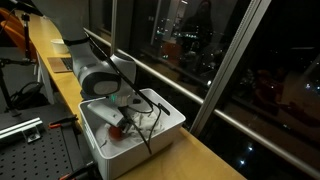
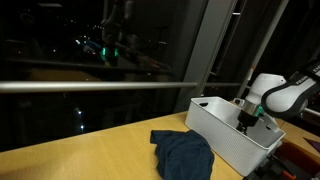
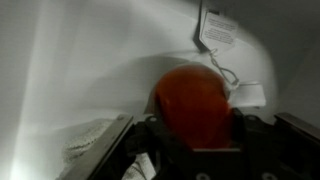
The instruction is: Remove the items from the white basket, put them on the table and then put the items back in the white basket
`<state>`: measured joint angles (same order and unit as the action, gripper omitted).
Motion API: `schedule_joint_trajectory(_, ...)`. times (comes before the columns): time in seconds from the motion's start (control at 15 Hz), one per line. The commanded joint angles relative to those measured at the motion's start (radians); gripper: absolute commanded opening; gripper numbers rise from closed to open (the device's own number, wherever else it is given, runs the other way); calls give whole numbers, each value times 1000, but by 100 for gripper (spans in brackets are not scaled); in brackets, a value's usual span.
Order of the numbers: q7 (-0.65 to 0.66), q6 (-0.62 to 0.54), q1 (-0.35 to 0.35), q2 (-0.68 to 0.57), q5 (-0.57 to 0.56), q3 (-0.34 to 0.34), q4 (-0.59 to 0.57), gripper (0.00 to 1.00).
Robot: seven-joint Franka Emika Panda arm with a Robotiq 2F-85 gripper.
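Note:
The white basket (image 1: 150, 135) stands on the wooden table, seen in both exterior views (image 2: 225, 135). My gripper (image 1: 118, 122) reaches down inside it (image 2: 246, 120). In the wrist view the jaws (image 3: 196, 125) close around a round red-orange object (image 3: 192, 95), also glimpsed red in an exterior view (image 1: 116, 130). White items and a tag (image 3: 218, 30) lie on the basket floor. A dark blue cloth (image 2: 184, 155) lies on the table beside the basket.
Dark windows with a metal rail (image 2: 100, 85) run along the table's far side. An optical breadboard (image 1: 30, 150) and cables sit beside the table. The wooden table (image 2: 90, 160) extends away from the basket.

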<state>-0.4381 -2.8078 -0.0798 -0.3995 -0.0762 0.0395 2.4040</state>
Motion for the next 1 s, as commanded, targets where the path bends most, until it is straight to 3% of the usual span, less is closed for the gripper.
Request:
schedule_joint_trajectory(0.0,30,33,-5,78,-39,-13,11,28)
schedule_joint_trajectory(0.27,64,105,15,276,-95,-54,39,2)
schedule_joint_trajectory(0.4,97,156,37,360,-149,-57,17,5)
schedule_joint_trajectory(0.6,140,284,87,450,-209,-8,-51,4)
schedule_joint_trajectory(0.93,141,479,233,422,-179,128,-218,4)
